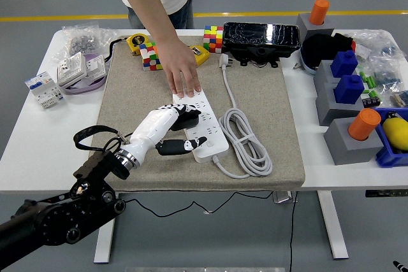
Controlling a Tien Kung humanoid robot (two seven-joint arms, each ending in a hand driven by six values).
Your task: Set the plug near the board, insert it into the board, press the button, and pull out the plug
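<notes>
from the lower left of the frame the left hand reaches up over the grey mat on the white table, its fingers curled around the black plug, which sits on the left side of the white board near the middle of the picture. at the board's upper end a person's hand lies flat, pressing it down. right of the board its white cable lies coiled on the mat, its own plug resting near the mat's top edge.
</notes>
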